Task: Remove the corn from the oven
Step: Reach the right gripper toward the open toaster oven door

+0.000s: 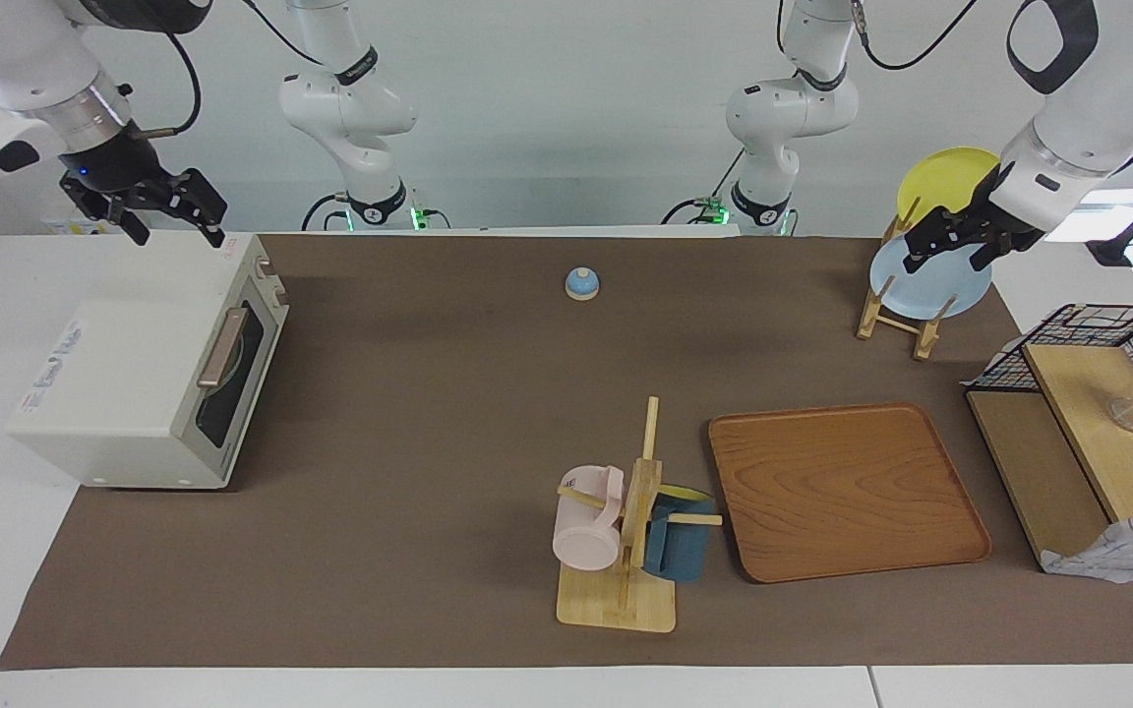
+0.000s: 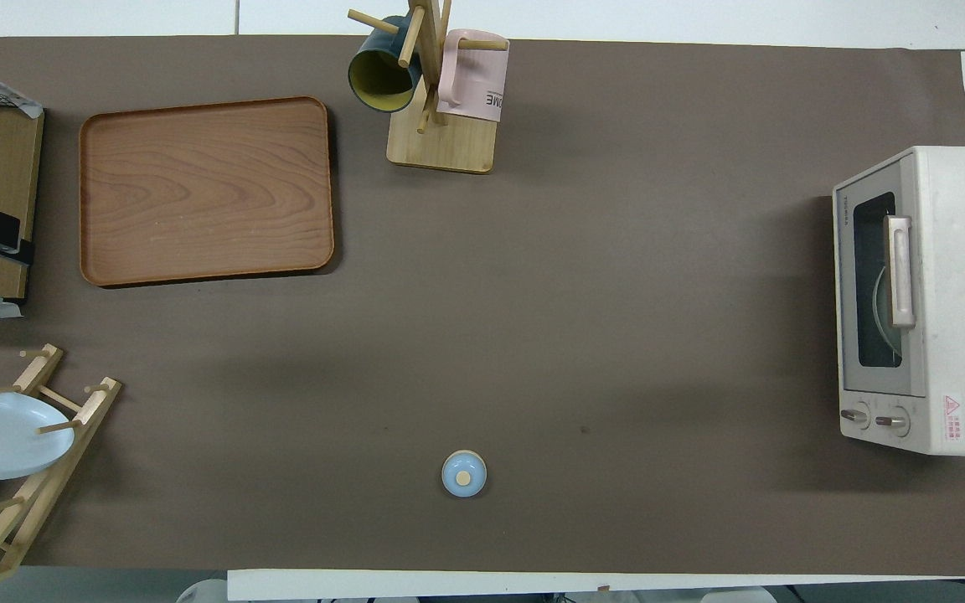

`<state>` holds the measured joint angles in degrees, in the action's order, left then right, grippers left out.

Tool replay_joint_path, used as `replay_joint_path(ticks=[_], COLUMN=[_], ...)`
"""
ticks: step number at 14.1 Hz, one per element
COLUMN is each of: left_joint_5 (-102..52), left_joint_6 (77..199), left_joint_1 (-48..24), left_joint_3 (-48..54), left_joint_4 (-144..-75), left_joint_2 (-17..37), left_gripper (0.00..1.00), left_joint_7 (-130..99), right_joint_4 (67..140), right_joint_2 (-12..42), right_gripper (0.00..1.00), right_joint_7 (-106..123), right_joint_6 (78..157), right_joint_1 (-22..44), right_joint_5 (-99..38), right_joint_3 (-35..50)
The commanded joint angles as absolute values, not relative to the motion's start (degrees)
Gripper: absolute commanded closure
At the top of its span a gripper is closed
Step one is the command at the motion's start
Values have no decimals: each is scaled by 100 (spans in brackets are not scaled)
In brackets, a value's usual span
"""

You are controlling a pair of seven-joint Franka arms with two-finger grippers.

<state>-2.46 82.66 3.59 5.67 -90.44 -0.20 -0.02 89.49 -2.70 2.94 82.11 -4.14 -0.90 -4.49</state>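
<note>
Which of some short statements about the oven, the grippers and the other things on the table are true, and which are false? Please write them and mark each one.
1. The oven door is shut. True.
2. The corn lies on the wooden tray. False: the tray is bare, and no corn shows anywhere.
3. The right gripper hangs over the oven's top. True.
4. The left gripper holds the pink mug. False: it is by the plate rack; the mug hangs on the mug tree.
5. A small blue bell stands nearer to the robots than the tray. True.
</note>
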Motion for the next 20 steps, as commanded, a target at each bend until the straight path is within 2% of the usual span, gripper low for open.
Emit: replay_joint_path(ticks=[1, 5, 6, 7, 9, 13, 20], left_joint_5=[-149, -149, -149, -149, -149, -149, -149], left_joint_6=[8235, 8235, 8235, 8235, 8235, 8235, 8235], left_joint_1=[378, 378, 378, 378, 378, 378, 378], left_joint_3=[580, 571, 580, 580, 580, 580, 580], left_joint_4=[-9079, -9079, -9079, -9079, -9079, -9079, -9079], left_joint_2=[-79, -79, -79, -79, -79, -79, -79], left_gripper=[0, 0, 0, 0, 0, 0, 0], left_joint_7=[26, 35, 35, 26, 26, 26, 26], right_joint_4=[8824, 8868, 8894, 8990, 9611, 10975, 11399], right_joint_2=[-228, -281, -290, -281, -290, -501, -203], right_gripper=[0, 0, 17, 56, 100, 100, 100], right_joint_7=[378, 535, 623, 598, 589, 589, 178], right_joint_6=[8112, 8130, 8199, 8278, 8811, 10008, 10625], right_joint_1=[-554, -562, -562, -562, -562, -554, -536], right_joint_5=[-26, 26, 35, 140, 429, 1290, 1942], right_joint_3=[-360, -360, -299, -116, 8, 123, 193])
